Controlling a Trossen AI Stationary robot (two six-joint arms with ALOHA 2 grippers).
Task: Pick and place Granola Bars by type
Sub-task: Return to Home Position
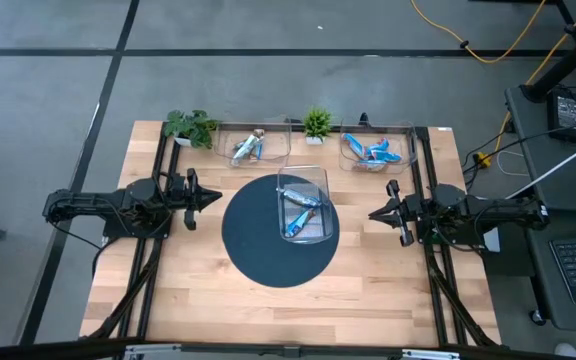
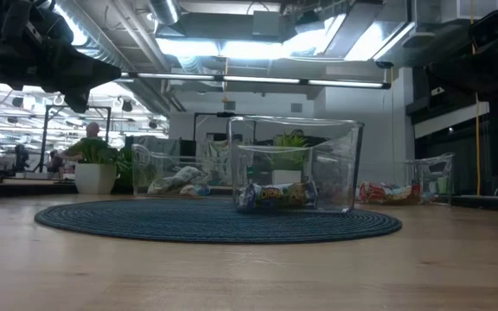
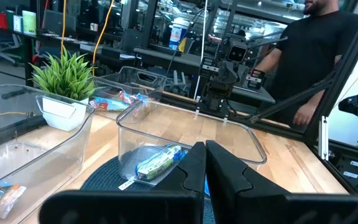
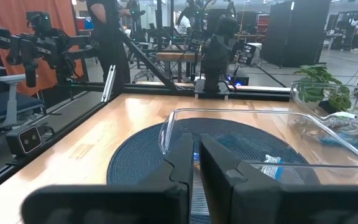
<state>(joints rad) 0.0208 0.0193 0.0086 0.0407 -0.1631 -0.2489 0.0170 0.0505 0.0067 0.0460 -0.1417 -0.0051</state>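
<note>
A round dark mat lies at the middle of the wooden tabletop and is taken as the reference for all positions.

A clear centre bin stands upright on the mat, toward its rear right part. The blue bars lie flat on the floor of this bin and are seen through its walls in the low view.

Off the rear left edge of the mat, a left rear bin is placed. A few tan and silvery bars are contained in it. Off the rear right edge of the mat, a right rear bin is placed, and the blue-and-red bars are piled inside it.

One potted plant stands behind the mat, between the two rear bins. A second plant stands just beside the left rear bin, on the side turned away from the mat.

The left claw is held at the left edge of the mat, raised above the tabletop and pointed across the mat. Its fingers are pressed together and nothing is gripped.

The right claw is held near the right edge of the mat and pointed back across it. Its fingers are drawn together with only a thin slit between them, and nothing is gripped.

A person in a dark shirt is seen in the room beyond the right side of the mat.
</note>
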